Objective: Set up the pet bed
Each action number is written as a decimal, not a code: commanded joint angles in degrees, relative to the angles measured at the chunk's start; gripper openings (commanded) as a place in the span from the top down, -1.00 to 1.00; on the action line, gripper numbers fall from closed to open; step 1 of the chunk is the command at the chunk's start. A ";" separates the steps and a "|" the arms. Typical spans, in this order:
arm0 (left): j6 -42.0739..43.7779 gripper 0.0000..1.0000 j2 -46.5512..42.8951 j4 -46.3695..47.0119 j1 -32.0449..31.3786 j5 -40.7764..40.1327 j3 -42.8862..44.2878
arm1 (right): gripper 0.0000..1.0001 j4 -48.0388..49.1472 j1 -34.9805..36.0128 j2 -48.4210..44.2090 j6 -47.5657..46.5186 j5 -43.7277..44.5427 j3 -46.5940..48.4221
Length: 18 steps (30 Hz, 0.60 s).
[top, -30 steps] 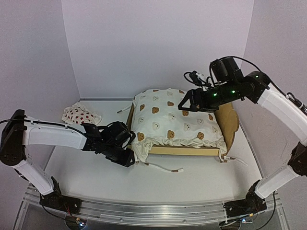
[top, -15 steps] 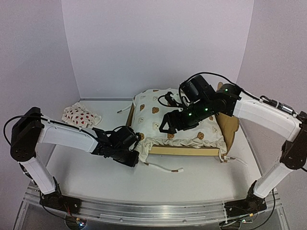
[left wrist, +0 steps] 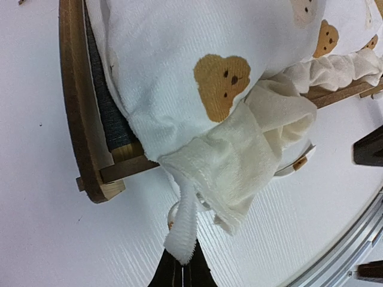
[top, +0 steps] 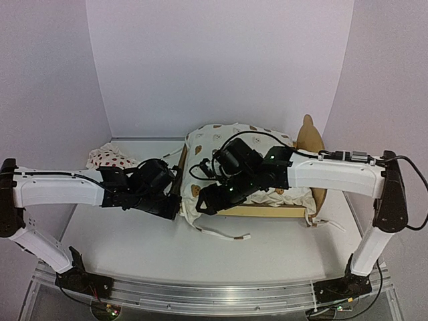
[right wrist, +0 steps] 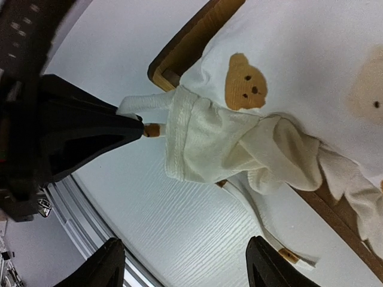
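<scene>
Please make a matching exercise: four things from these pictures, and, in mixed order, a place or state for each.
1. cream bear-print cushion
2. small white strawberry-print pillow
3. left gripper
4. right gripper

a. open, holding nothing
b. on the light plywood bed frame
c. shut on a cream fabric strip
d. on the table, far left

Pairs: 1-b, 2-d, 3-c, 4-a

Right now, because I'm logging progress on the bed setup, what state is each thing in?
Light plywood pet bed frame: upright, cushion inside.
Cream bear-print cushion: lying in the frame, corner flap spilling past the rail.
White strawberry-print pillow: lying apart from the frame.
Left hand: shut on a strap at the cushion's corner.
Right hand: open, empty.
</scene>
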 commanded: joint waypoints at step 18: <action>3.06 0.99 -4.60 -4.35 -0.21 3.03 12.69 | 0.53 18.93 1.59 10.12 0.80 7.42 -0.74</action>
